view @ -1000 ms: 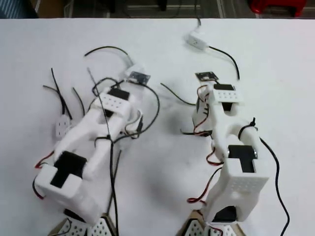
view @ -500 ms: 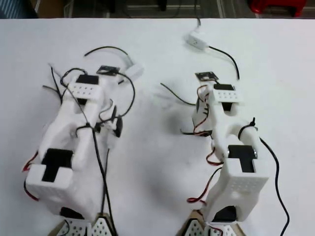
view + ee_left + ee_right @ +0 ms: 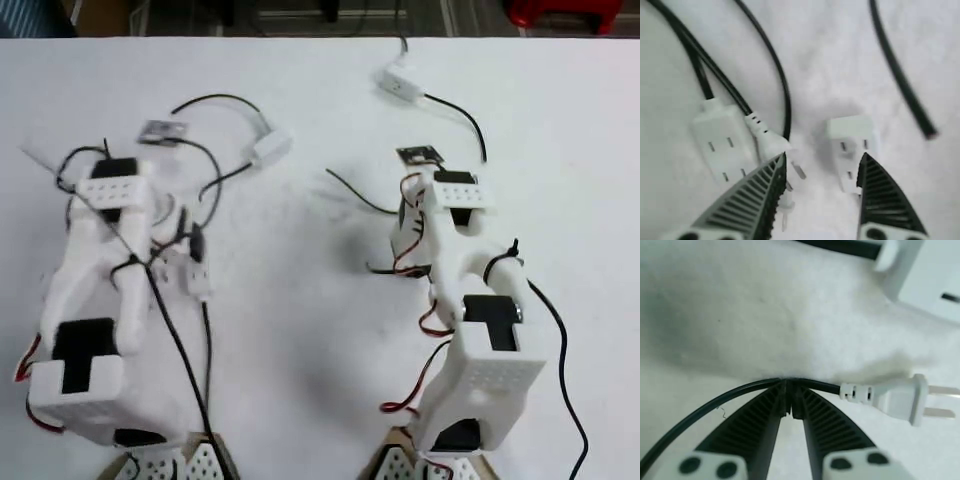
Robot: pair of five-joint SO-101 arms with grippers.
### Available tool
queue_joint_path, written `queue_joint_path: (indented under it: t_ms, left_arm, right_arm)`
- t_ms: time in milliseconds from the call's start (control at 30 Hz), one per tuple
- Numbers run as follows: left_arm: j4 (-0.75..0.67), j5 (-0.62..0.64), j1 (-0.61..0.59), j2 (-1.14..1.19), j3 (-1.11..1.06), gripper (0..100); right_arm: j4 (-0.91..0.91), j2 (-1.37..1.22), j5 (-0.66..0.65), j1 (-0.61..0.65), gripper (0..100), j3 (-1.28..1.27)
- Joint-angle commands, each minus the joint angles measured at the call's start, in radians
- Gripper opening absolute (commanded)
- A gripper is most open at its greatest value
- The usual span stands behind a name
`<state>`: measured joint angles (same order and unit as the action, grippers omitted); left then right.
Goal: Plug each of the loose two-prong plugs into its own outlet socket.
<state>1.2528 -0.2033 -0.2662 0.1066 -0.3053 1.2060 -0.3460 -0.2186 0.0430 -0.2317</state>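
- The white bench (image 3: pixel 320 300) carries both arms, several sockets and loose black cords.
- The left arm (image 3: pixel 90 270) lies along the left side of the bench, and the right arm (image 3: pixel 480 350) lies along the right side. The two are well apart.
- The left claw (image 3: pixel 822 160) is spread wide and holds nothing. It hangs low above the bench.
- The right claw (image 3: pixel 791 405) is pressed together and pinches a black cord (image 3: pixel 730 397) at its tips.
- A corded socket (image 3: pixel 720 147) lies flat beside one finger of the left claw, with a black cord leaving its far end.
- A second socket (image 3: pixel 852 142) lies near the other finger, and this finger covers its near corner.
- A socket block (image 3: pixel 930 270) lies on the bench near the right claw, apart from it.
- In the high view a far socket (image 3: pixel 400 82) lies beyond the right arm, and a middle socket (image 3: pixel 270 148) lies between the two arms.
- The left plug (image 3: pixel 769 142) lies unplugged just beside the corded socket, with its prongs free.
- The right plug (image 3: pixel 895 399) sits at the end of the pinched cord, just beside the claw tips. Its two prongs are bare and point away from the claw, in no socket.
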Motion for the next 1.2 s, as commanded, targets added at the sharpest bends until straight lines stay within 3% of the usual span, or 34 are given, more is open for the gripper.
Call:
queue_joint_path:
  t_ms: [0, 133, 433, 567, 700, 900, 1000, 1167]
  left_arm:
    - [-0.075, -0.101, -0.157, -0.053, 0.008, 24]
    - [0.017, -0.16, -0.28, -0.053, 0.115, 24]
    - [0.259, -0.15, -0.394, -0.053, 0.365, 24]
    - [0.261, -0.175, -0.515, -0.051, 0.376, 24]
    - [0.264, -0.333, -0.605, -0.047, 0.354, 24]
    - [0.172, -0.342, -0.679, -0.042, 0.316, 24]
    - [0.167, -0.347, -0.687, -0.042, 0.262, 24]
    - [0.388, -0.448, -0.556, -0.051, 0.199, 24]
  right_arm:
    - [-0.008, -0.015, -0.008, 0.019, 2.2, 0.002]
    - [-0.008, -0.015, -0.008, 0.019, 2.2, 0.002]
    - [-0.016, -0.015, -0.008, 0.021, 2.2, 0.002]
    - [-0.019, -0.015, -0.008, 0.036, 2.2, 0.002]
    - [-0.021, -0.015, -0.008, 0.038, 2.2, 0.002]
    - [-0.022, -0.015, -0.008, 0.042, 2.2, 0.002]
    - [-0.022, -0.015, -0.008, 0.042, 2.2, 0.002]
    - [-0.022, -0.015, -0.008, 0.042, 2.2, 0.002]
